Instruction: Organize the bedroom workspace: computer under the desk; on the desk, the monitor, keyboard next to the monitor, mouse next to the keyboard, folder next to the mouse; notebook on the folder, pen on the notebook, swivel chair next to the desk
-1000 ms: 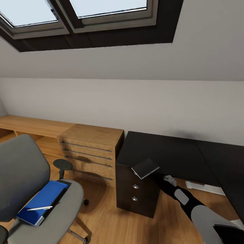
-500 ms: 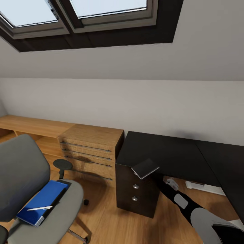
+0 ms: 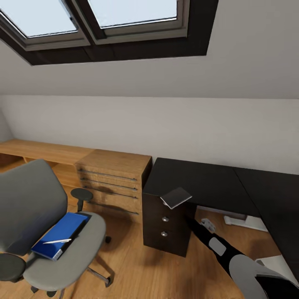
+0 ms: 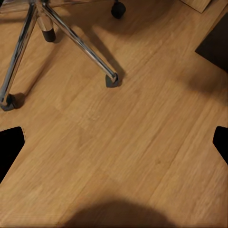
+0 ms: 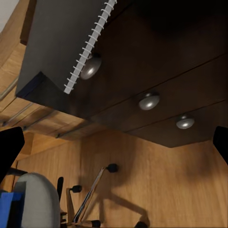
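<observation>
Two grippers, both with fingers spread wide.

- Far left, head view: grey swivel chair (image 3: 29,207) on the wood floor (image 3: 133,270), well apart from the desk. Blue folder (image 3: 62,232) lies flat on its seat; white pen (image 3: 56,241) lies on top of the folder.
- Left gripper (image 4: 114,142), wrist view: dark fingertips (image 4: 10,147) sit at opposite edges of the frame, nothing between them. It looks down on bare floor, with the chair's chrome legs (image 4: 78,42) and casters beyond.
- Behind the chair: low wooden shelf (image 3: 37,149) along the wall, joined to a wooden chest of drawers (image 3: 116,174).
- Centre: black desk (image 3: 199,182), touching the chest's side, with a dark drawer unit (image 3: 166,228) under its near corner.
- Notebook (image 3: 176,197), dark cover and spiral binding, sits at the desk's front edge above the drawer unit, tilted and jutting past the edge. Cannot tell whether it rests fully on the top.
- Right arm (image 3: 220,247) reaches from lower right toward the underside of the notebook.
- Right gripper (image 5: 114,142), wrist view: fingertips (image 5: 9,147) far apart, gripping nothing. The notebook's underside and white spiral (image 5: 90,45) hang overhead, in front of three round drawer knobs (image 5: 149,100).
- Skylights (image 3: 124,12) overhead.
</observation>
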`<state>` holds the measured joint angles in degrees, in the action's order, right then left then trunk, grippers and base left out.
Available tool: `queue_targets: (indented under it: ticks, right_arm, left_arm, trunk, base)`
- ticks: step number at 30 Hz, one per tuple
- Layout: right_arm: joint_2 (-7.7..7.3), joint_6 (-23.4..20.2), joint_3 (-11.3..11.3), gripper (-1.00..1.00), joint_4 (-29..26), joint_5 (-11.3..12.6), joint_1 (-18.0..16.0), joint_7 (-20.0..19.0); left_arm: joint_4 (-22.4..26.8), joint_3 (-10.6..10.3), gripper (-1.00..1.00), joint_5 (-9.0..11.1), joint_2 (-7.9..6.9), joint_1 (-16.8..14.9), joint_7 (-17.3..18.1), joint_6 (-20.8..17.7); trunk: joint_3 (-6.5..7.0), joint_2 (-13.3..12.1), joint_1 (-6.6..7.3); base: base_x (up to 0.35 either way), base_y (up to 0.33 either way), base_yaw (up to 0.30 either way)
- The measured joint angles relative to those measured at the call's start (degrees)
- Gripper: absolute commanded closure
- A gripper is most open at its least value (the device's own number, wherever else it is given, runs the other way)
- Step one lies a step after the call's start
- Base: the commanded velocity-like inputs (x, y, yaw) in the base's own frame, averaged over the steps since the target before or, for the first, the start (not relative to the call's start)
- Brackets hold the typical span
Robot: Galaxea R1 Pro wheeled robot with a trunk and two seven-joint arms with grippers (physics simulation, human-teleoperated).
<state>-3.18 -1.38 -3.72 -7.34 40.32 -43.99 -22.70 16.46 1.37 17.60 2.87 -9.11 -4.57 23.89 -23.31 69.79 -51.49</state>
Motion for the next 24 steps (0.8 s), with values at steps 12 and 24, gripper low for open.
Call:
queue_targets:
  ticks: [12,24]
  right_arm:
    - [1.10,0.9,0.1,-1.00,0.0,-0.1,0.0,2.3]
    - [2.22,1.0,0.1,-1.00,-0.1,-0.1,0.0,3.6]
  left_arm:
    - [0.0,0.0,-1.00,0.0,0.00,0.0,0.0,0.0]
    - [0.0,0.0,-1.00,0.0,0.00,0.0,0.0,0.0]
  trunk:
    - [-0.40,0.0,0.01]
    - [-1.17,0.0,0.01]
  base:
    - [-0.018,0.000,0.149]
    - [0.000,0.000,0.198]
